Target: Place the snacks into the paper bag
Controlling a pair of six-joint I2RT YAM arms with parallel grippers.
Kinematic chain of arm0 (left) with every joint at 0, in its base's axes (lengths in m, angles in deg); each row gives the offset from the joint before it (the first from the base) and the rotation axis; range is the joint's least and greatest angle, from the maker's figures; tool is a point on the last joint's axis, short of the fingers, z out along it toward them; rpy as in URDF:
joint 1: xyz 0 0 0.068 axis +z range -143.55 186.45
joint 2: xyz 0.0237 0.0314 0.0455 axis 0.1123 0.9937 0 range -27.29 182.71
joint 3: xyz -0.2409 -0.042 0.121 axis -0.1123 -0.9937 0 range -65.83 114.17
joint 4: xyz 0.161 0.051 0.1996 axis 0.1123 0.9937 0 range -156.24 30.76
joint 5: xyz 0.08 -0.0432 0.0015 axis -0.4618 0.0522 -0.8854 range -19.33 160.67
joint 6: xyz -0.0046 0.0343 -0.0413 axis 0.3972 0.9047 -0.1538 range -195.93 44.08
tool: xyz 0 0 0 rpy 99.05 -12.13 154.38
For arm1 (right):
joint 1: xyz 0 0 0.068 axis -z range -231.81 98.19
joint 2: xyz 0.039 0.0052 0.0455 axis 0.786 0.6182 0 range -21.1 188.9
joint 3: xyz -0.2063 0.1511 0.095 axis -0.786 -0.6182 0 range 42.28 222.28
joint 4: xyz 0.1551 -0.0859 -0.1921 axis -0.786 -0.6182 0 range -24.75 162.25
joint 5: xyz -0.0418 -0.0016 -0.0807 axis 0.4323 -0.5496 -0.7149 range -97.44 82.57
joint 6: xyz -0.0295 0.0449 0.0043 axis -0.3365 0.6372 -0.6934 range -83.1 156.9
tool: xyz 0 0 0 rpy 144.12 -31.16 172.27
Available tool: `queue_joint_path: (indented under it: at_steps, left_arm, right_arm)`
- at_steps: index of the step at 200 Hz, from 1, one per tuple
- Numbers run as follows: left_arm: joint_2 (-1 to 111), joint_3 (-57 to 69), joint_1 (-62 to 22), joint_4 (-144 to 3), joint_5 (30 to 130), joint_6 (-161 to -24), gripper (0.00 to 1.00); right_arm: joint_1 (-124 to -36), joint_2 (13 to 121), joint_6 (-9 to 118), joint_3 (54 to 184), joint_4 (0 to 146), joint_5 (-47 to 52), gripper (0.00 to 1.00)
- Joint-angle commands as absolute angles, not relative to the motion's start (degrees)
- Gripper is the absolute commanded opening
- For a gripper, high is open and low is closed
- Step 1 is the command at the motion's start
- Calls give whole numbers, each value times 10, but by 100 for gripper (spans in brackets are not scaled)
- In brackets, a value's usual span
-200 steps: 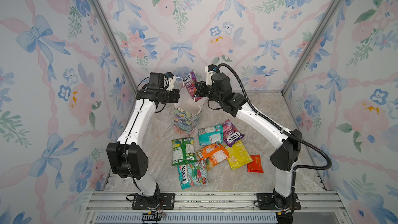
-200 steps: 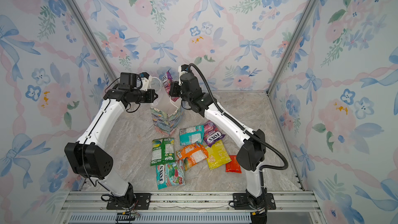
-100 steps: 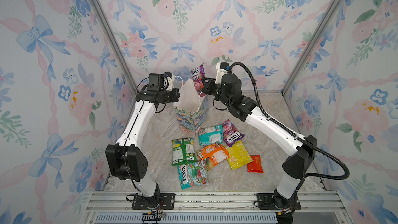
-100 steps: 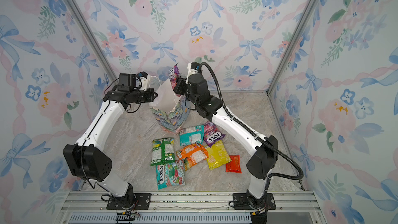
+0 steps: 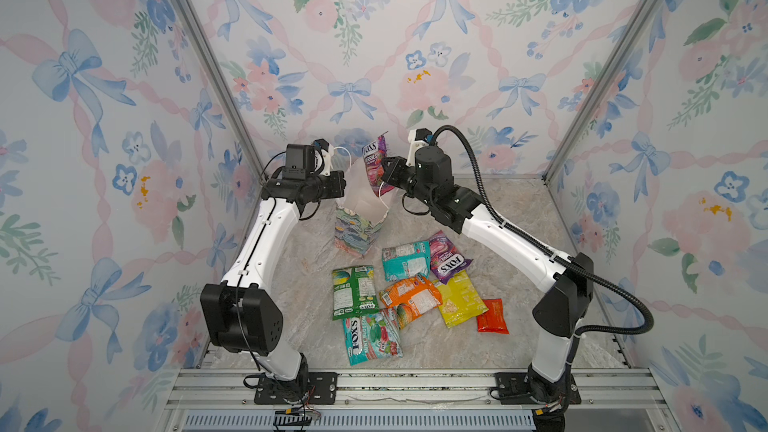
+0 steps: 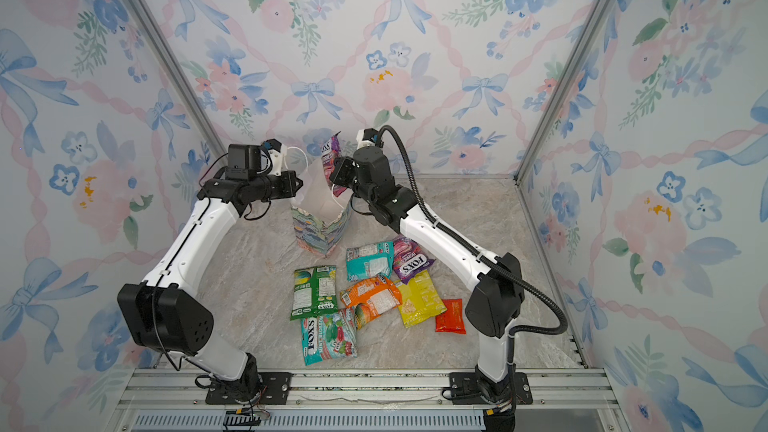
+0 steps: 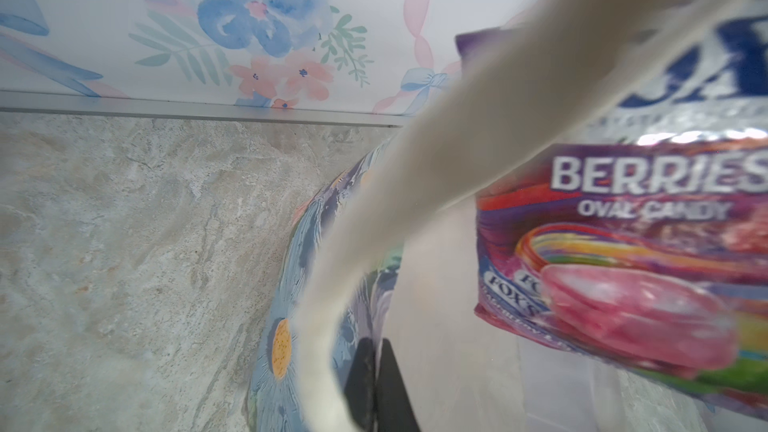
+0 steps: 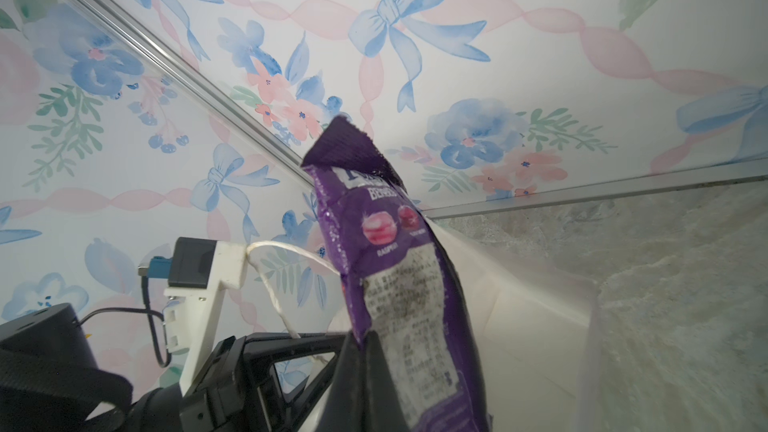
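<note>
The floral paper bag (image 5: 356,229) (image 6: 320,228) stands tilted at the back of the table, its white inside showing. My left gripper (image 5: 343,184) (image 6: 296,184) (image 7: 376,384) is shut on the bag's rim, one finger inside and one outside. Over the bag's mouth hangs a purple FOX'S Berries pouch (image 5: 374,160) (image 6: 329,155) (image 7: 623,284) (image 8: 374,243). My right gripper (image 5: 386,170) (image 6: 338,174) (image 8: 365,367) is shut on the pouch's edge. In both top views the pouch's lower end overlaps the white inside. Several snacks lie on the table in front.
Loose pouches on the marble table: teal (image 5: 405,259), purple (image 5: 451,261), green (image 5: 353,290), orange (image 5: 411,292), yellow (image 5: 459,303), small red (image 5: 492,317) and a FOX'S mint one (image 5: 372,336). Floral walls enclose three sides. A white cord handle (image 8: 274,280) loops beside the left wrist.
The left gripper has barely moved, and the bag still shows its white inside. The right arm is nearly where it was, with the pouch still gripped.
</note>
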State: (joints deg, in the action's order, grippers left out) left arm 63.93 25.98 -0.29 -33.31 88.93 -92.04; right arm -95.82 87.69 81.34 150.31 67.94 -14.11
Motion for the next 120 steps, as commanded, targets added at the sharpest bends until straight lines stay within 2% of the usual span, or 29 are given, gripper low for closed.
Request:
queue_joint_path:
  at_steps: [1,60,120]
  left_arm:
    - [610,248,-7,-366,878,-940,0]
    - [598,220,-11,-397,865,-960,0]
    - [594,194,-13,-430,864,-991,0]
  right_arm:
    - [-967,898,836,1551,685,-127,0]
    - [-971,921,863,1578,672,-126,0]
    - [-972,892,808,1587,671,-148,0]
